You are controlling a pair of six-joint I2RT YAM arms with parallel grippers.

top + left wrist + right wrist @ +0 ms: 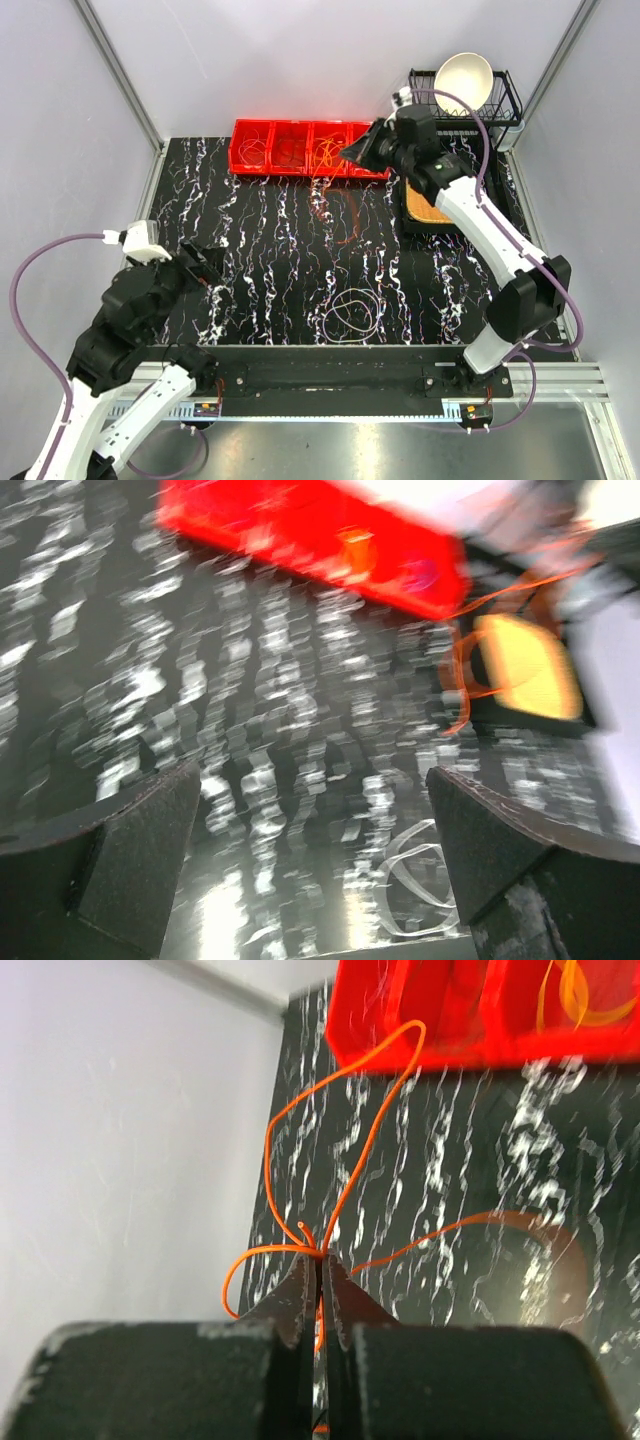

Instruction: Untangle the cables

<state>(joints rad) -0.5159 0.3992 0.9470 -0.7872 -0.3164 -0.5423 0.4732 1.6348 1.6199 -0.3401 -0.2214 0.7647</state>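
Observation:
My right gripper point(352, 153) hangs at the red bins' right end, shut on a thin orange cable point(340, 1120) pinched at its fingertips point(322, 1260); the cable's loops spread out above the jaws. More orange and red cable point(338, 215) trails from the bins onto the mat. A whitish cable loop point(350, 315) lies near the front, and also shows in the left wrist view point(420, 880). My left gripper point(210, 265) hovers open and empty over the mat's left side point(312, 775), left of the whitish loop.
Red bins point(290, 148) at the back hold several thin coiled cables. A wire dish rack point(505, 100) with a white bowl point(463, 80) stands back right. A black tray with a yellow-orange board point(425, 208) lies under the right arm. Grey walls enclose the table.

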